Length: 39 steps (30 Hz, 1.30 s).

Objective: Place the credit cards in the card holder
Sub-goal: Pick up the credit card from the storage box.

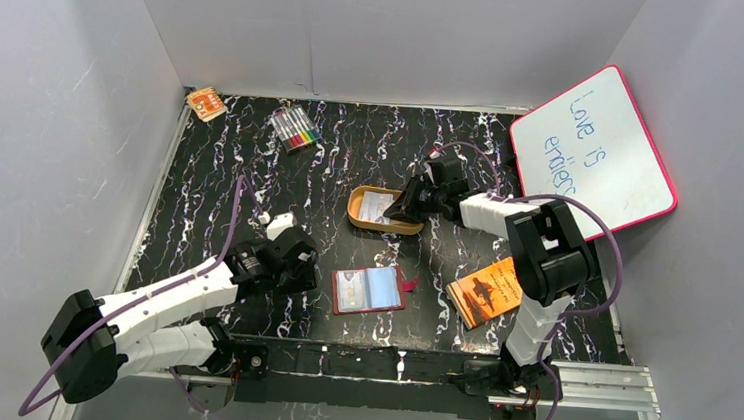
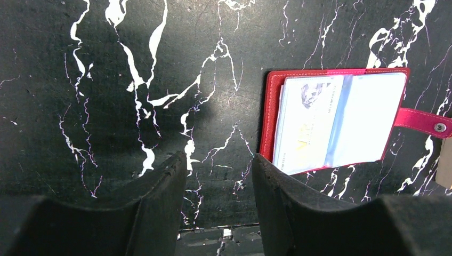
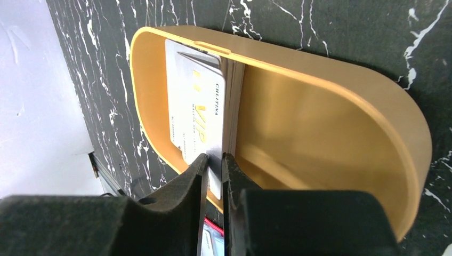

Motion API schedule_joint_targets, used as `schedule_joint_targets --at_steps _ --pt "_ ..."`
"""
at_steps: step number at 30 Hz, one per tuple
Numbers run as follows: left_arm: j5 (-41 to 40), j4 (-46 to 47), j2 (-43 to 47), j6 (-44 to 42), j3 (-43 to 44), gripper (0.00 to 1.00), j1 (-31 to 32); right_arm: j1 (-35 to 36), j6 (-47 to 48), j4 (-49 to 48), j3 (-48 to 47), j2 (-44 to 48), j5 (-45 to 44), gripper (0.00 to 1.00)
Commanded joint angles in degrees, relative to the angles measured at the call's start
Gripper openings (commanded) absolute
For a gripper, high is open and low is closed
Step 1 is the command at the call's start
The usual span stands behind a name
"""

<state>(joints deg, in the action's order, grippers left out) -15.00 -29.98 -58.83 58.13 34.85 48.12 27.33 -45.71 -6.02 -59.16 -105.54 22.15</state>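
The red card holder [image 1: 369, 290] lies open on the black marbled table, pale pockets up; one pocket shows a card, closing tab at the right [image 2: 336, 120]. My left gripper [image 1: 289, 254] [image 2: 218, 165] is open and empty, just left of the holder. The orange oval tin [image 1: 385, 211] [image 3: 330, 122] holds a stack of pale credit cards [image 3: 200, 112] standing on edge. My right gripper [image 1: 410, 208] [image 3: 214, 162] reaches into the tin and is opening slightly at the near edge of a credit card.
An orange booklet [image 1: 485, 291] lies at the front right beside the right arm. A whiteboard [image 1: 594, 147] leans at the back right. A pack of markers [image 1: 295, 128] and a small orange box [image 1: 206, 104] lie at the back left.
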Motion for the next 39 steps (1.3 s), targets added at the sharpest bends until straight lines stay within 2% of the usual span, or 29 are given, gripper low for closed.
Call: schedule_joint_targets --at_steps 1,8,12,15,21,39 --pt "-0.29 -0.39 0.16 0.17 -0.75 0.46 0.13 -0.01 -0.72 -1.45 -1.27 -1.42 3.17 0.25" --pt "-0.29 -0.21 -0.31 -0.14 -0.66 0.46 0.14 -0.07 -0.53 -0.75 -2.06 -2.12 2.79 0.4" --pt "-0.29 -0.09 -0.63 -0.37 -0.49 0.46 0.14 0.01 0.41 1.84 -3.69 -3.1 1.84 0.43" --pt "-0.29 -0.22 -0.91 -0.7 -0.32 0.46 0.13 0.02 0.96 3.35 -4.65 -3.93 1.59 0.41" --pt "-0.33 -0.19 -1.46 -1.22 0.17 0.46 0.13 -0.06 0.66 3.64 -3.71 -2.38 -0.45 0.3" --pt "-0.38 -0.47 -1.99 -2.05 0.78 0.46 0.13 -0.65 -0.45 2.5 -0.68 0.92 -2.21 0.27"
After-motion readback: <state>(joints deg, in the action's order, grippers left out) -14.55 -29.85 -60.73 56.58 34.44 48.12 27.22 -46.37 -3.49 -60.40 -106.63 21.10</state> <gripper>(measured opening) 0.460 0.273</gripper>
